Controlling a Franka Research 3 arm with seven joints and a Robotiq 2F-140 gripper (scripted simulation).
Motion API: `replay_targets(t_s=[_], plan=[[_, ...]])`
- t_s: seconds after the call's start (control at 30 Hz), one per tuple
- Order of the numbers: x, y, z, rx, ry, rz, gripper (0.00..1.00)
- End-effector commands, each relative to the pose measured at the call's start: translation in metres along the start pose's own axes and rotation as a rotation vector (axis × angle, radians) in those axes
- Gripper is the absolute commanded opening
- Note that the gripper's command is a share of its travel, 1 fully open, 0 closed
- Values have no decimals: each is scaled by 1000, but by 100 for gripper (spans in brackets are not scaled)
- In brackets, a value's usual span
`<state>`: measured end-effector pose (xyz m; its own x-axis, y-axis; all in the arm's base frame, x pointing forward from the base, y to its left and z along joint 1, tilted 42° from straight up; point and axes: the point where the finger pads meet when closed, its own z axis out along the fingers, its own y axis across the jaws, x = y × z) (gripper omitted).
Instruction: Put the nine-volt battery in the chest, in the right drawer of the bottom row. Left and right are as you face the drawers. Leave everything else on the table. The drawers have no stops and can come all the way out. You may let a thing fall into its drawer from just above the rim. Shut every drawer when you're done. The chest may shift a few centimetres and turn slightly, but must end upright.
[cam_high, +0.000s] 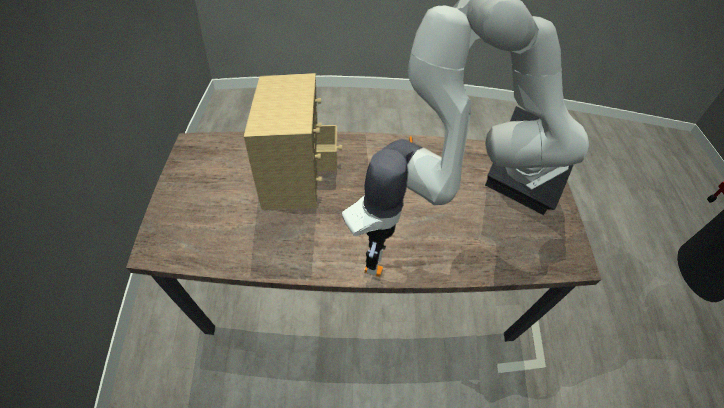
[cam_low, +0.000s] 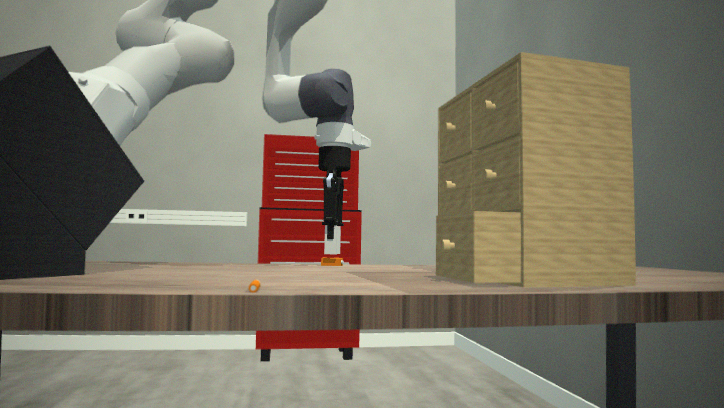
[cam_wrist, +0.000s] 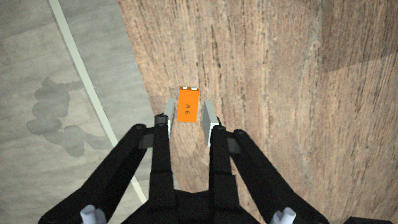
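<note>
Fingers (cam_high: 371, 262) (cam_low: 332, 244) apart, wrist view alone shows.

In the top view, the drawer chest (cam_high: 283, 106) (cam_low: 577, 172) stands on the left of the table (cam_high: 202, 243) (cam_low: 354, 310) (cam_wrist: 300, 100), the arm's base (cam_high: 549, 200) (cam_low: 60, 167) on the right. The bottom-right drawer (cam_high: 326, 148) (cam_low: 496, 248) juts toward the base. Between them, the nine-volt battery (cam_high: 378, 271) (cam_low: 331, 261) (cam_wrist: 188, 106) lies near the front edge, a small cylinder (cam_high: 410, 138) (cam_low: 254, 285) near the back. In the exterior view, a tool cabinet (cam_low: 291, 228) stands behind the table.
</note>
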<state>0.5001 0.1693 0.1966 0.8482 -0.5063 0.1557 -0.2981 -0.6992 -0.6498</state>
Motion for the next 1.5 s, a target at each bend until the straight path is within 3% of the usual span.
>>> replay_targets(t_s=[0.0,1.17,1.47], plan=[[1,-1,0,3,1,9,33],[1,-2,0,3,1,9,33],[1,-3,10,3,1,9,33]])
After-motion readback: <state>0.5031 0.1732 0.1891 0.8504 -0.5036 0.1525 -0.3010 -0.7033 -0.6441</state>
